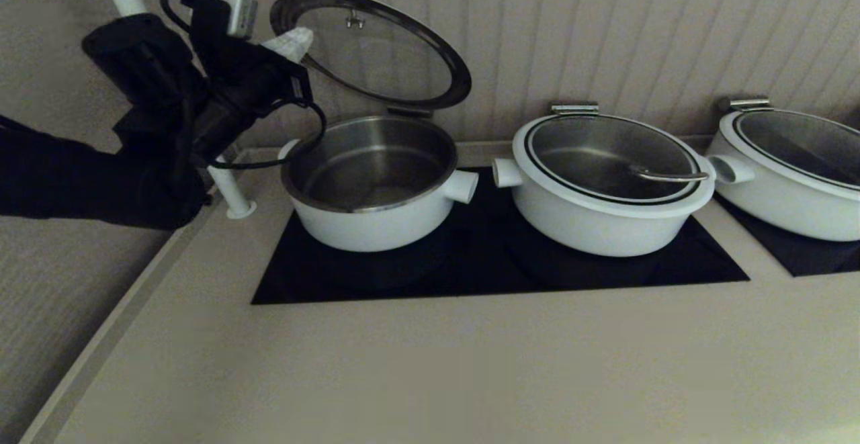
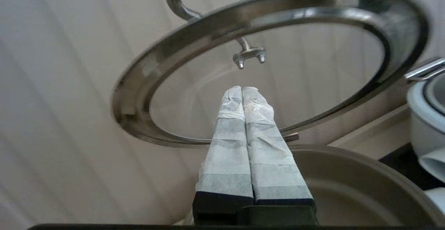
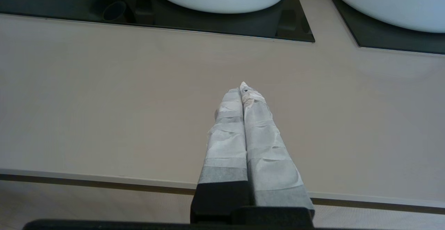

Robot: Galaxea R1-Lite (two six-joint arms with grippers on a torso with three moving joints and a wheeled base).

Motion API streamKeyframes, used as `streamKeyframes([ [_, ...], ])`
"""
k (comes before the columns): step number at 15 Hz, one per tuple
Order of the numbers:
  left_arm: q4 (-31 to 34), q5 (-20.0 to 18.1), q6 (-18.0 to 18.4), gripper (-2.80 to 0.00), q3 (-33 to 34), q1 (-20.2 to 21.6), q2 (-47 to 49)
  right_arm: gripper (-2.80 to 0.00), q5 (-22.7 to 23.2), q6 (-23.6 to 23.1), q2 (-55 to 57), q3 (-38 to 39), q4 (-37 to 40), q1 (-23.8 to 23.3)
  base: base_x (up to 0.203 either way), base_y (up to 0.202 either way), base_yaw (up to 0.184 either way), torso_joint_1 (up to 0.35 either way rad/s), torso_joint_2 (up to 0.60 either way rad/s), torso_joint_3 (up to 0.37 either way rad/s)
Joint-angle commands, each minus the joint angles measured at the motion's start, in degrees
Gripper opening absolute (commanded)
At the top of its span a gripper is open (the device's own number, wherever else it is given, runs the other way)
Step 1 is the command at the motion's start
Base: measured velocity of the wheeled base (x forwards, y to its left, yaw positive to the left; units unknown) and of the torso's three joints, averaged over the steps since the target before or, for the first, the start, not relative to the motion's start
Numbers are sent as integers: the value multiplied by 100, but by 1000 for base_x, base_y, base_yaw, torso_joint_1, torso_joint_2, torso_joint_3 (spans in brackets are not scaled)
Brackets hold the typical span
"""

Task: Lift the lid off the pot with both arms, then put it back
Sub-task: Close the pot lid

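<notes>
The pot (image 1: 373,222) stands open at the left of the black hob, its steel inside bare; it also shows in the left wrist view (image 2: 347,174). The lid (image 1: 376,51) is tilted up above it, underside facing me, its lower edge at the bracket (image 1: 410,111) on the pot's back rim. In the left wrist view the lid (image 2: 271,94) fills the frame. My left gripper (image 1: 292,44) is shut on nothing, its taped tips (image 2: 242,89) under the lid's left side. My right gripper (image 3: 243,88) is shut and empty over the counter near its front edge, out of the head view.
Two twin white pots with lids on stand to the right (image 1: 605,215) (image 1: 786,189). The black hob (image 1: 484,276) lies in the beige counter (image 1: 430,363). A white post (image 1: 232,195) stands left of the pot. The ribbed wall is close behind.
</notes>
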Motion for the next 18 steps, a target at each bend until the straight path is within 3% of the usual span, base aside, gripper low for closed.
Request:
streamKeyframes([
  [1, 43, -22, 9, -280, 169, 15, -470, -280, 3, -6, 7, 0, -2, 0, 0, 0, 0, 0, 0, 0],
  [6, 699, -34, 16, -280, 21, 24, -685, -280, 3, -6, 7, 0, -2, 0, 0, 0, 0, 0, 0, 0],
  [9, 1299, -41, 15, -280, -446, 22, -641, -280, 3, -6, 7, 0, -2, 0, 0, 0, 0, 0, 0, 0],
  [13, 2209, -69, 16, -280, -1581, 19, -332, -280, 3, -6, 7, 0, -2, 0, 0, 0, 0, 0, 0, 0],
  [18, 3544, -83, 28, -280, -3711, 19, 459, -280, 3, -6, 7, 0, -2, 0, 0, 0, 0, 0, 0, 0],
])
